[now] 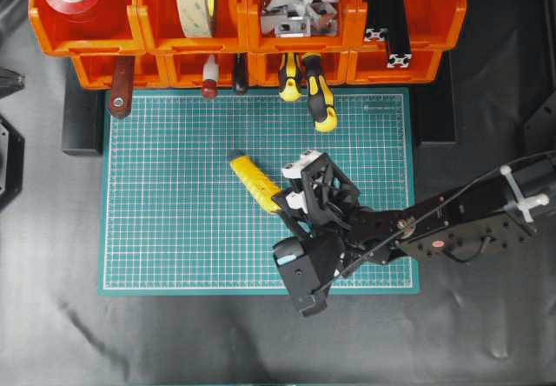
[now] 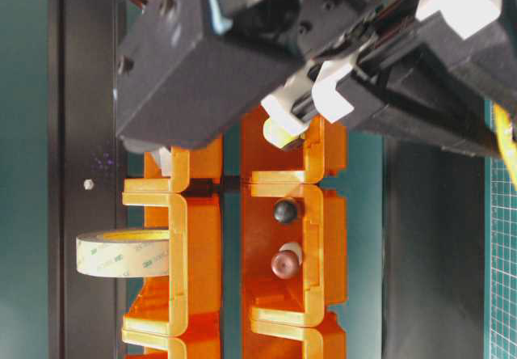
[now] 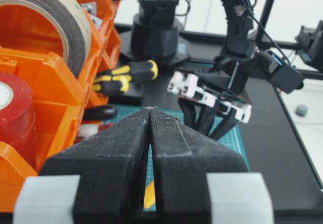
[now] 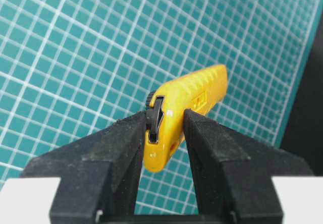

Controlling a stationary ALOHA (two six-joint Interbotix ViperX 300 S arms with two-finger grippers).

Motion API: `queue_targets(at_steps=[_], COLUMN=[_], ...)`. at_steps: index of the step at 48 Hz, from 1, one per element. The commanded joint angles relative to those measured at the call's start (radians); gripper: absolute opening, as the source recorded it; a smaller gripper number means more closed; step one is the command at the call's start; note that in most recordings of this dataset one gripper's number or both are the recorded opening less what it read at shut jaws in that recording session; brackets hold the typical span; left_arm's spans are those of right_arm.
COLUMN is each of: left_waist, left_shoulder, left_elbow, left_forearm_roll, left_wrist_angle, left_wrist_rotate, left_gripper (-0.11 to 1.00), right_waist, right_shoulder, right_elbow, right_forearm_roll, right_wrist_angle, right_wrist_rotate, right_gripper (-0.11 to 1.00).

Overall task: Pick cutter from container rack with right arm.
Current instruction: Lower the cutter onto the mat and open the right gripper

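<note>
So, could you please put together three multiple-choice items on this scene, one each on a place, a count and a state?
1. Where is the slim yellow plastic cutter?
A. In an upper bin of the orange rack
B. Over the green gridded cutting mat
C. On the black table beside the mat

2. How many yellow-and-black round-handled screwdrivers stick out of the bright-orange plastic container rack?
A. Two
B. Four
C. None

3. What state is the right end effector in?
A. Wide open and empty
B. Shut on a roll of tape
C. Shut on the cutter

Answers: 1 B, the overhead view shows the cutter above the mat's grid, clear of the rack. 2 A, two such handles poke from the lower tier. 3 C, the right wrist view shows both fingers pressed against the cutter's sides.
</note>
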State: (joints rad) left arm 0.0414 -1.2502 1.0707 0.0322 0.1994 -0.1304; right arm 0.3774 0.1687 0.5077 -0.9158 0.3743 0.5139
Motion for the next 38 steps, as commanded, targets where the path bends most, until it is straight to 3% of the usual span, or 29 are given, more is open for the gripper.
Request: queue_targets(at_steps=[1, 7, 14, 19, 30, 38], left_waist=[0.003, 0.003, 0.003, 0.003, 0.003, 0.0], left_shoulder=[0.014, 0.012, 0.012, 0.012, 0.009, 0.014], left_elbow=[-0.011, -0.011, -0.011, -0.011, -0.011, -0.009], left_forearm_roll=[0.003, 0.003, 0.003, 0.003, 0.003, 0.003], left_wrist_angle=[-0.008, -0.008, -0.005, -0.003, 0.002, 0.028], left_wrist_rotate=[-0.003, -0.003, -0.003, -0.003, -0.003, -0.003], left_gripper=[0.0, 0.0, 0.0, 0.0, 0.0, 0.0], right_waist=[0.011, 0.011, 0.011, 0.011, 0.006, -0.009], right_shoulder=[-0.021, -0.012, 0.002, 0.012, -0.021, -0.083], right_elbow=[-0.002, -0.003, 0.0, 0.008, 0.014, 0.02], right_forearm_roll=[0.034, 0.049, 0.081, 0.13, 0.258, 0.272], right_wrist_angle=[-0.011, -0.011, -0.008, -0.002, 0.014, 0.017], right_wrist_rotate=[0.003, 0.003, 0.005, 0.006, 0.014, 0.1], right_gripper=[0.24, 0.3, 0.66, 0.8, 0.82, 0.82])
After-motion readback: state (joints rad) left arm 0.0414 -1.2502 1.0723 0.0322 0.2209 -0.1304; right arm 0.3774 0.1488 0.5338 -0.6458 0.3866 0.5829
